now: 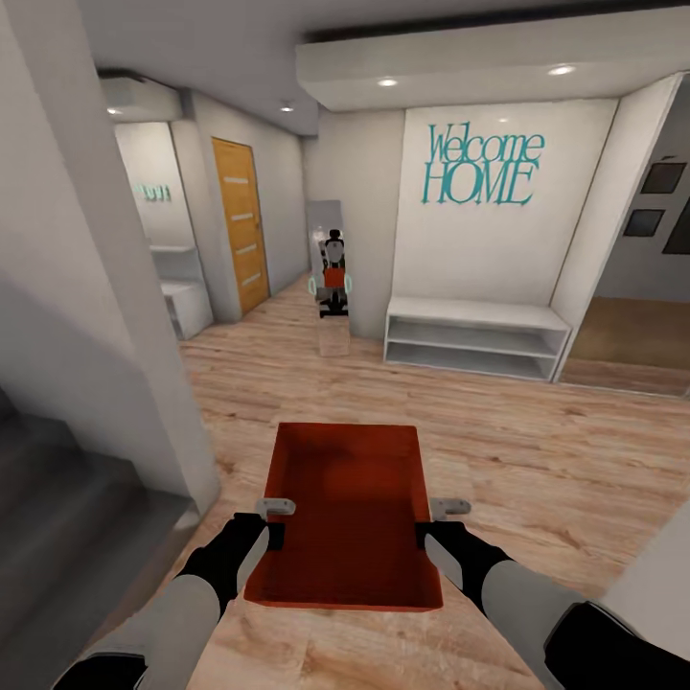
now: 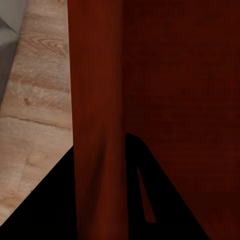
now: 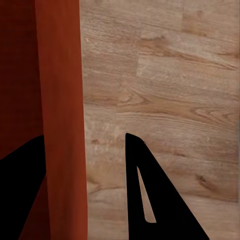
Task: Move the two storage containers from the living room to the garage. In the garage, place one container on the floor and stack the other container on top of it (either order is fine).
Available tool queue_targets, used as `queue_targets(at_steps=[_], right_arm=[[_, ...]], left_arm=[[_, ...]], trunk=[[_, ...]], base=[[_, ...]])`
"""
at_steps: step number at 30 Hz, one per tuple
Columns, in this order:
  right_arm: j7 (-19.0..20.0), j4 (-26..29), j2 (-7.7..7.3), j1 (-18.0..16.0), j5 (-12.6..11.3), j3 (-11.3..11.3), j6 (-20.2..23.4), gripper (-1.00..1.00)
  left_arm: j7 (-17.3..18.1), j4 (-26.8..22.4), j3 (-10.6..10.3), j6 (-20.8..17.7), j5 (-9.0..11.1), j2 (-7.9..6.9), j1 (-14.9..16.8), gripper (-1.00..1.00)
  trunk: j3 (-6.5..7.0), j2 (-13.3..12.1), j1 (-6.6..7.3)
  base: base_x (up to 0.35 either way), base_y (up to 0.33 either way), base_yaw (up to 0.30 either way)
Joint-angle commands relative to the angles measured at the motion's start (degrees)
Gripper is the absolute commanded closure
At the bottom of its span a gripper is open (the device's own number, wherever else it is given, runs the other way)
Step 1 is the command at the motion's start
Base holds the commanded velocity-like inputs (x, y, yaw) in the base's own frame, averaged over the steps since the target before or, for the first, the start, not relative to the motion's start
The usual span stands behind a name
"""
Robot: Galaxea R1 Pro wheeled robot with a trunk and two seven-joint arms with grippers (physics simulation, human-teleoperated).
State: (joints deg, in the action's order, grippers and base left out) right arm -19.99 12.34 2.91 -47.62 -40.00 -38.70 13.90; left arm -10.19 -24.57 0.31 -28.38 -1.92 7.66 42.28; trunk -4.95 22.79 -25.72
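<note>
A hallway of light wood-plank flooring (image 1: pixel 537 450) fills the head view, with a white wall bearing teal "Welcome HOME" lettering (image 1: pixel 482 168) at one o'clock, a low white open shelf bench (image 1: pixel 474 337) beneath it, and an orange wood-panelled door (image 1: pixel 240 225) at eleven o'clock. A tall narrow mirror (image 1: pixel 331 278) stands at twelve o'clock. At six o'clock, an orange-red rectangular lidless plastic bin (image 1: pixel 350 513) is carried above the planks. The left gripper (image 1: pixel 270 522) clamps its nine o'clock wall, one finger (image 2: pixel 150 200) inside; the right gripper (image 1: pixel 433 522) clamps its three o'clock wall, one finger (image 3: pixel 145 195) outside.
</note>
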Motion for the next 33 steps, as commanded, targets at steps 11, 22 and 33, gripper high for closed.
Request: queue_targets(at_steps=[11,22,33], right_arm=[[-0.31,2.87,-0.01,-0.1,1.65,1.61,0.07,1.0],[-0.31,2.87,-0.17,-0.1,1.62,1.61,0.07,1.0],[-0.31,2.87,-0.27,-0.1,1.63,1.61,0.07,1.0]], left_arm=[[-0.18,0.57,-0.22,-0.18,1.21,0.07,-0.01,1.0],[-0.18,0.77,-0.22,-0.18,1.21,0.12,-0.01,1.0],[-0.18,1.36,-0.13,-0.18,1.21,0.07,-0.01,1.0]], trunk=[[-0.12,0.12,-0.07],[-0.12,0.12,-0.07],[-0.12,0.12,-0.07]], base=[[0.321,0.0,0.0],[0.321,0.0,0.0],[0.321,0.0,0.0]])
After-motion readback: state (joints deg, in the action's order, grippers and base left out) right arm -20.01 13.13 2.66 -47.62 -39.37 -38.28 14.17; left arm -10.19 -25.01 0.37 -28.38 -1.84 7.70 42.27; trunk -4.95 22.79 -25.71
